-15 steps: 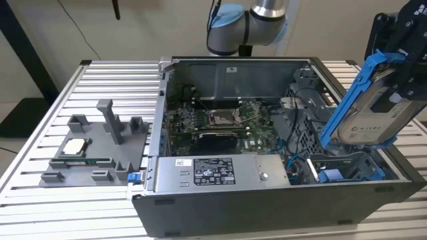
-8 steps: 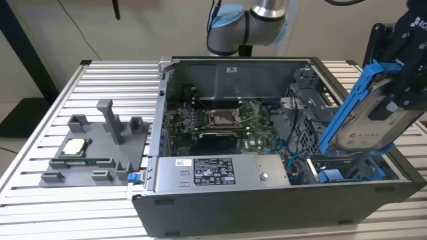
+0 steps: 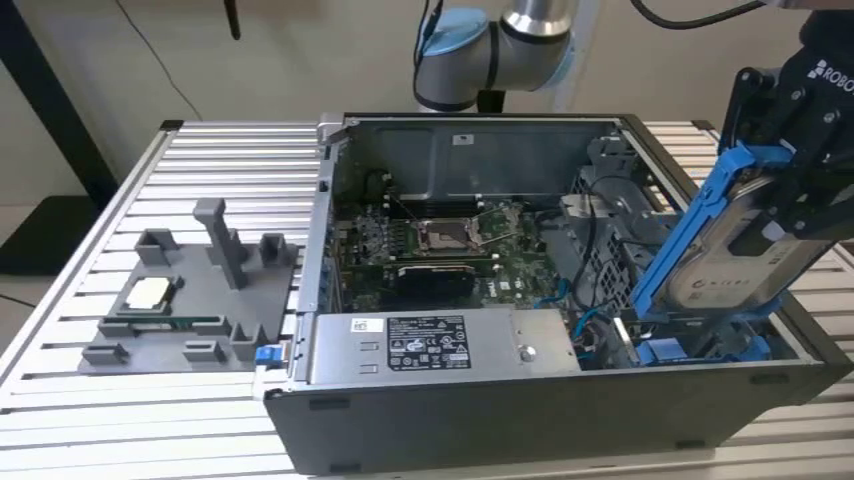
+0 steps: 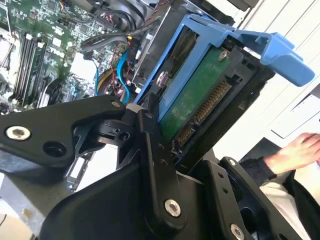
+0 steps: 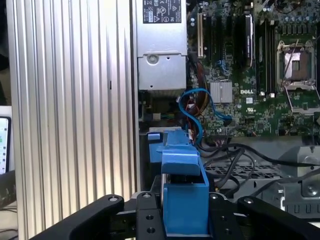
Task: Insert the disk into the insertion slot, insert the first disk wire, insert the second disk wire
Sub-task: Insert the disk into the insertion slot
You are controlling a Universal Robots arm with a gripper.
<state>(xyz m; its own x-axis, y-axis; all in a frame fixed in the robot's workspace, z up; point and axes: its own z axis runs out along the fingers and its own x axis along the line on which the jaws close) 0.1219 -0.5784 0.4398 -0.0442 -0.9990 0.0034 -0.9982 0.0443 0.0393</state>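
In the exterior view my gripper (image 3: 790, 205) is shut on the disk (image 3: 727, 255), a silver-grey drive in a bright blue carrier. I hold it tilted on edge over the exterior view's right end of the open computer case. Its lower end hangs just above the insertion slot (image 3: 701, 348), a grey bay with blue fittings. The second wrist view shows the disk's green circuit board (image 4: 200, 95) between my black fingers (image 4: 152, 135). The blue carrier (image 5: 182, 200) sits in my gripper (image 5: 184, 216) over the slot (image 5: 156, 142). A blue wire (image 5: 197, 112) loops loose beside the bay.
The case holds a grey labelled power-supply box (image 3: 427, 345) and a green motherboard (image 3: 441, 245). A grey fixture plate (image 3: 187, 300) lies on the slatted aluminium table (image 3: 80, 400) at the exterior view's left. A person's hand (image 4: 302, 150) shows beyond the case.
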